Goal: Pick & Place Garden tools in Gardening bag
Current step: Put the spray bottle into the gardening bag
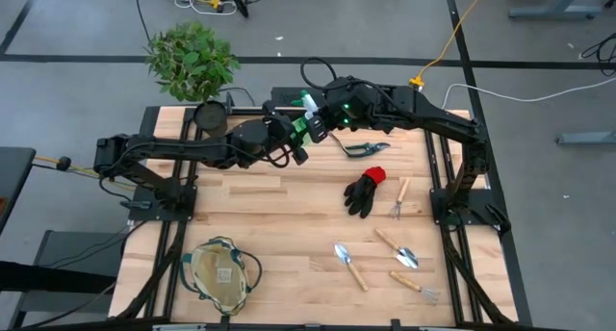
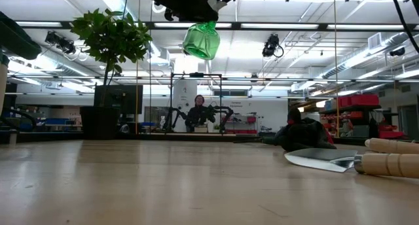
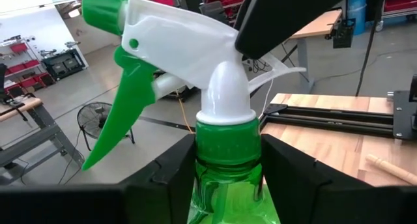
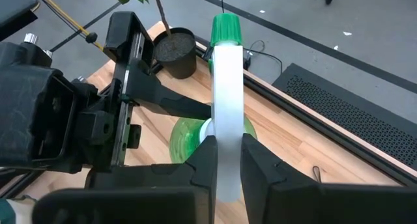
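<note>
The green spray bottle (image 1: 310, 114) with its white nozzle is held in the air over the table's far middle, seen from below in the low view (image 2: 201, 42). My right gripper (image 4: 228, 159) is shut on its white sprayer head. My left gripper (image 3: 228, 178) reaches in level from the table's left, its fingers against the bottle's neck. The gardening bag (image 1: 223, 273) sits on its base at the near left. A black glove (image 1: 366, 190), shears (image 1: 364, 149), trowels (image 1: 348, 264) (image 1: 397, 247) and hand forks (image 1: 414, 286) (image 1: 399, 198) lie flat on the right half. My left gripper has the bottle's green screw collar (image 3: 228, 142), just under the white head, between its two fingers, one on each side. The fingers come level from the table's left. The bottle stands upright between them, clear of the table. My right gripper pinches the white sprayer head (image 4: 227, 87) by its two flat sides, behind the green nozzle tip. The fingers slant down from the table's right. The green body (image 4: 186, 139) hangs below them, clear of the table.
A leafy plant (image 1: 191, 60) stands beyond the far left corner, with a black pot (image 1: 210, 116) on the table's far left. Bare wood lies between the bag and the tools. A person (image 2: 198, 114) shows in the room far behind.
</note>
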`<state>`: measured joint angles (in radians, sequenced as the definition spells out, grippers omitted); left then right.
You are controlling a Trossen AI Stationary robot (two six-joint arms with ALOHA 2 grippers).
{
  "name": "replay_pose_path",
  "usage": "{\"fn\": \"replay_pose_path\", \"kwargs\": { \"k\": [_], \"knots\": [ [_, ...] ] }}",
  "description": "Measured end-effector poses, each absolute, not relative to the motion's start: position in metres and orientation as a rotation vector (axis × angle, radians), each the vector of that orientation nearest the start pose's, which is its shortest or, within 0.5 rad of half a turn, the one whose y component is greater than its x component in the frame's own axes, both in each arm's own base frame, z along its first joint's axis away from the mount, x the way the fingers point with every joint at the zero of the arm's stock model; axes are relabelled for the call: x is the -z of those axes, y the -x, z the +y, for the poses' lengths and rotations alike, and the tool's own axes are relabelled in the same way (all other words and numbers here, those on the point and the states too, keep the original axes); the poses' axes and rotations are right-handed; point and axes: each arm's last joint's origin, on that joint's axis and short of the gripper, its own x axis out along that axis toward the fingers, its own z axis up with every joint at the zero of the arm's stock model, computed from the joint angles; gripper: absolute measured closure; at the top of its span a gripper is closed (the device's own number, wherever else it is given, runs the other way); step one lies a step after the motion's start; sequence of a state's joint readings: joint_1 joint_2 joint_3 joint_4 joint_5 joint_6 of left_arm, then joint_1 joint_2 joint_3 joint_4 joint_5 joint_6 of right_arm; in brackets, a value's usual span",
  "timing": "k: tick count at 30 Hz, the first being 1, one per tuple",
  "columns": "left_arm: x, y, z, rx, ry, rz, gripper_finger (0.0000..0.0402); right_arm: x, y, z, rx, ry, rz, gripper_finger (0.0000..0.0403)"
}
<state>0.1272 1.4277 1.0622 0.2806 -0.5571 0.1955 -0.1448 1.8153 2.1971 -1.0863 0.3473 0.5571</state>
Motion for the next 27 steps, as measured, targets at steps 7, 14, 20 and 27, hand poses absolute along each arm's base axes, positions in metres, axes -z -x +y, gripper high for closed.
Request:
{"fn": "replay_pose_path", "kwargs": {
  "k": [7, 14, 20, 27],
  "knots": [
    [-0.325, -0.32, 0.056, -0.659, -0.205, 0.15, 0.0229, -0.445, -0.356, -0.062, 0.654, -0.452, 0.556, 0.0359],
    [-0.325, -0.32, 0.06, -0.651, -0.204, 0.152, 0.0203, -0.445, -0.356, -0.062, 0.654, -0.454, 0.553, 0.0359],
    [-0.325, -0.319, 0.068, -0.664, -0.177, 0.145, 0.018, -0.445, -0.356, -0.062, 0.655, -0.454, 0.55, 0.0359],
    [-0.325, -0.319, 0.069, -0.635, -0.176, 0.142, 0.0175, -0.445, -0.356, -0.062, 0.654, -0.454, 0.552, 0.0359]
  ]
}}
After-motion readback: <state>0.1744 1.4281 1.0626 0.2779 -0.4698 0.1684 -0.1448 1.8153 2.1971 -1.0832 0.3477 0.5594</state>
